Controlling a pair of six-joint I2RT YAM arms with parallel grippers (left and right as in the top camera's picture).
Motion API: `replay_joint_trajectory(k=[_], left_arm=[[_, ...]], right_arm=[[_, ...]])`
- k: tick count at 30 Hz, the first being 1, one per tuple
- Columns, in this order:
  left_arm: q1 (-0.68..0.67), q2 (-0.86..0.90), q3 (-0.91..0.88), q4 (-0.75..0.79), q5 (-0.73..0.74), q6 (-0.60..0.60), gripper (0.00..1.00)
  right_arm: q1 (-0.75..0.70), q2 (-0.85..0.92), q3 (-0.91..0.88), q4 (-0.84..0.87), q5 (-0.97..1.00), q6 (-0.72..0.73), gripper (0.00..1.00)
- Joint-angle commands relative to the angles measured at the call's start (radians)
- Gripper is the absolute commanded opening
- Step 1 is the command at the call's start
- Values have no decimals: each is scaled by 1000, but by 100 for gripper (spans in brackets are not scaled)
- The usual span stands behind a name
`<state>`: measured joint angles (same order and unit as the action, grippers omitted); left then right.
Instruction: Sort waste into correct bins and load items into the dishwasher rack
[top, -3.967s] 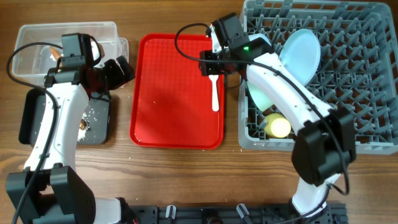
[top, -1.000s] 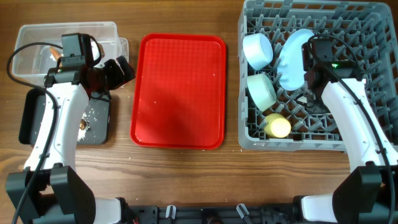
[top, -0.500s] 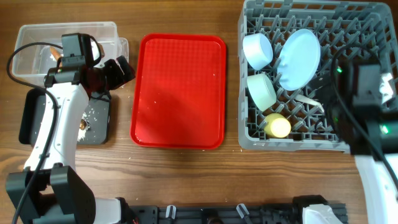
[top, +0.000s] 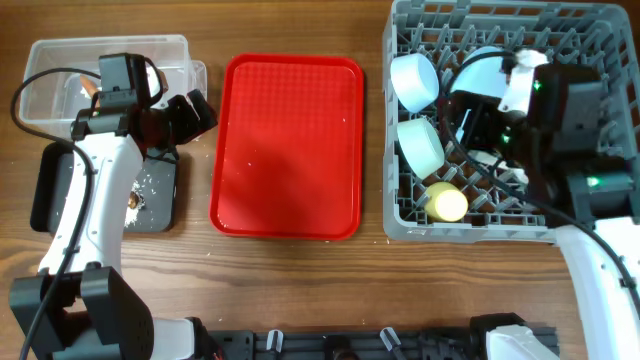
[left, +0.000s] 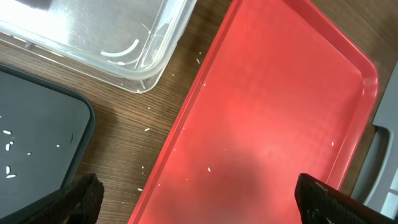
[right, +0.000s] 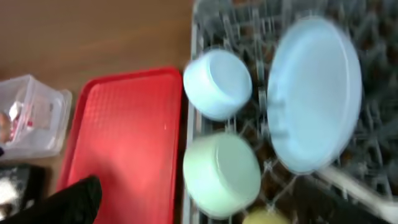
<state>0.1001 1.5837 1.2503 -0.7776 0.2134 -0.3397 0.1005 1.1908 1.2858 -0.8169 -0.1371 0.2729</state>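
Observation:
The grey dishwasher rack (top: 580, 40) holds a pale blue bowl (top: 415, 80), a pale green bowl (top: 422, 145), a yellow cup (top: 447, 203), the pale blue plate (top: 478, 68) and a white spoon (top: 488, 160). All of them show in the right wrist view: blue bowl (right: 217, 84), green bowl (right: 222, 174), plate (right: 314, 93), spoon (right: 354, 186). My right gripper (top: 478, 125) is open and empty, high above the rack (right: 199, 205). My left gripper (top: 185, 115) is open and empty (left: 205, 202) over the red tray's left edge. The clear tub (top: 50, 60) holds a red-and-white wrapper (top: 85, 88). The black tray (top: 160, 205) holds rice grains and a brown lump (top: 135, 200).
The flat red tray (top: 290, 150) lies between the bins and the rack, with a few white grains on it (left: 273, 124). Some grains lie on the wood by the clear tub (left: 93, 37) and black tray (left: 37, 143).
My right arm carried the spoon from the red tray to the rack and let it go there. It drew back right, and now hangs over the rack. The left arm has not moved.

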Motion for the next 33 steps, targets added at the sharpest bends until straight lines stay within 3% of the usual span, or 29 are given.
replay_joint_trajectory(k=[1, 6, 10, 20, 33], left_arm=[[3, -20, 14, 2, -2, -9, 100], [3, -20, 14, 2, -2, -9, 100], [3, -20, 14, 2, -2, -9, 100], [3, -20, 14, 2, -2, -9, 100], [3, -20, 14, 2, -2, -9, 100]], right_arm=[[5, -72, -200, 214, 25, -91, 100], [5, -454, -798, 676, 25, -88, 100], [5, -889, -1135, 780, 62, -89, 100], [-21, -1177, -1265, 787, 62, -90, 100], [-22, -1177, -1277, 813, 62, -89, 100]])
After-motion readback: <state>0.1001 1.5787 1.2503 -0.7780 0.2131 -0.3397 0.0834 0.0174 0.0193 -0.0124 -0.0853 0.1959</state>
